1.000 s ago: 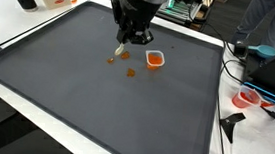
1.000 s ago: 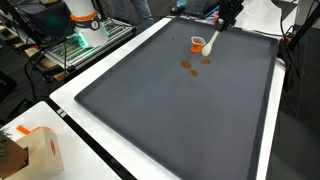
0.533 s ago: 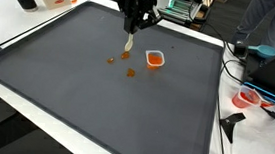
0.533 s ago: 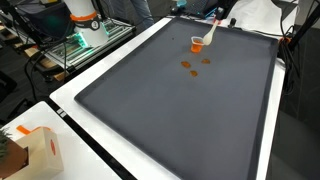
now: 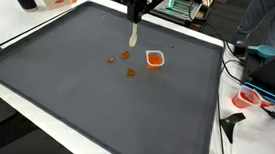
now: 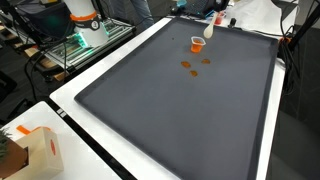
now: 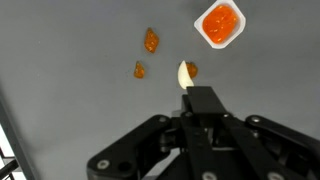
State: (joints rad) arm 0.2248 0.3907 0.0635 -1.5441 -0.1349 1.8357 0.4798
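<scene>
Tool (image 7: 203, 101) pinching white spoon (image 7: 185, 74) above dark mat (image 7: 70, 110), orange cup (image 7: 219, 23) near.

In an exterior view the top edge cuts off the gripper (image 5: 136, 14) at 12 o'clock. In the wrist view it hides the handle of the spoon (image 7: 185, 74). The bowl covers part of an orange piece (image 7: 193, 69) at its 3 o'clock.

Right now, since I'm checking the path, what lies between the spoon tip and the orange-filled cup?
In the wrist view, one orange piece sits right at the spoon tip; beyond it only bare dark mat reaches the cup.
</scene>
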